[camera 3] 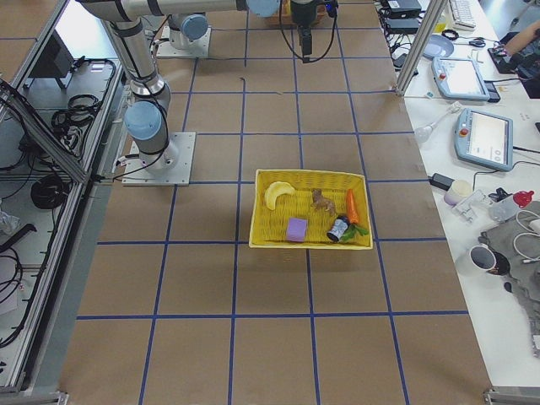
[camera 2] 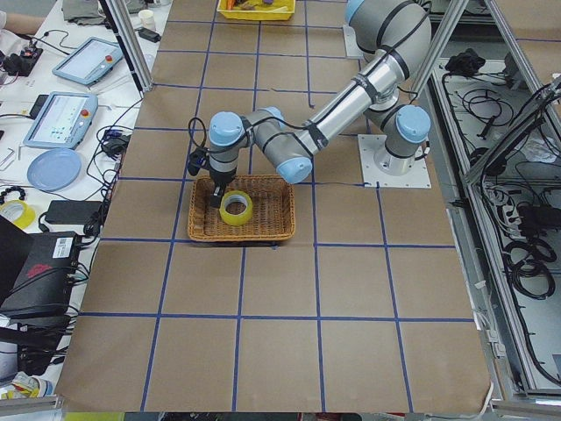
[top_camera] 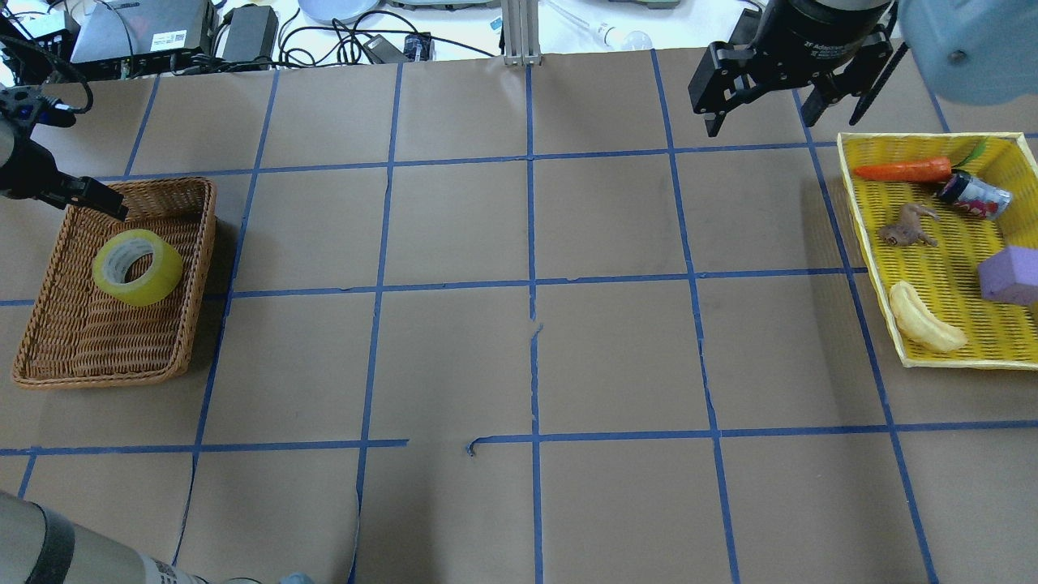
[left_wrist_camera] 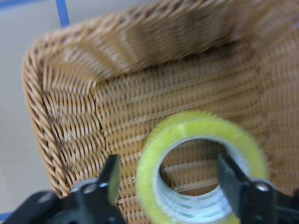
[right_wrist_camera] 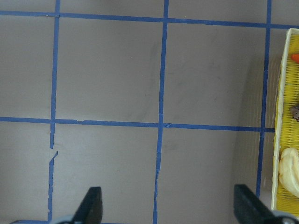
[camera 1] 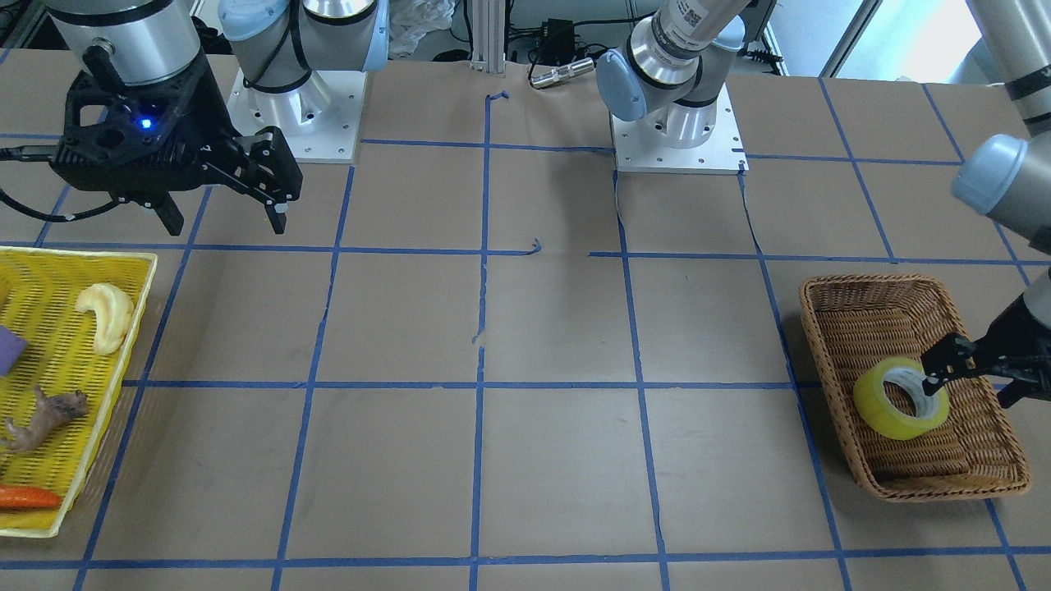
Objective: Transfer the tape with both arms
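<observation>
The yellow tape roll (camera 1: 874, 406) lies flat in a brown wicker basket (camera 1: 846, 328) on my left side. It also shows in the overhead view (top_camera: 162, 280) and the left wrist view (left_wrist_camera: 154, 163). My left gripper (camera 1: 973, 382) is open and up above the basket. One finger (left_wrist_camera: 112, 177) is outside the roll's rim and the other (left_wrist_camera: 233, 182) is by the hole's far side. It does not grip the roll. My right gripper (top_camera: 758, 105) is open and empty, up over bare table beside the yellow tray (top_camera: 949, 268).
The yellow tray (camera 1: 41, 287) holds a pale banana toy (top_camera: 924, 320), a carrot (top_camera: 900, 170), a small animal figure (top_camera: 904, 227), a can (top_camera: 973, 196) and a purple block (top_camera: 1010, 274). Brown paper with a blue tape grid covers the table (top_camera: 527, 324) between basket and tray.
</observation>
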`<control>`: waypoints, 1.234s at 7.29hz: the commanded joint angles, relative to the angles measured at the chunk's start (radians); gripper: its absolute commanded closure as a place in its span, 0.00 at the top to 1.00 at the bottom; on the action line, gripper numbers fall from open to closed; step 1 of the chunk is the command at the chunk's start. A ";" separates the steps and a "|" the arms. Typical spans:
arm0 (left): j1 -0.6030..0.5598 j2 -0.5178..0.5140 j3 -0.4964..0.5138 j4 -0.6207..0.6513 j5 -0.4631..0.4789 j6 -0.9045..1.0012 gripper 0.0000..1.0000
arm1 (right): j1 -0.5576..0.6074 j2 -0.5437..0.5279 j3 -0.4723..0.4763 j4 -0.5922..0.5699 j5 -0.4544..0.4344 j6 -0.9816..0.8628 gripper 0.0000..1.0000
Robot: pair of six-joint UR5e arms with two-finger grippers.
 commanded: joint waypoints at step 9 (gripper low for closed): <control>-0.584 0.274 0.197 -0.517 0.056 -0.784 1.00 | 0.000 0.000 0.000 -0.001 0.000 0.000 1.00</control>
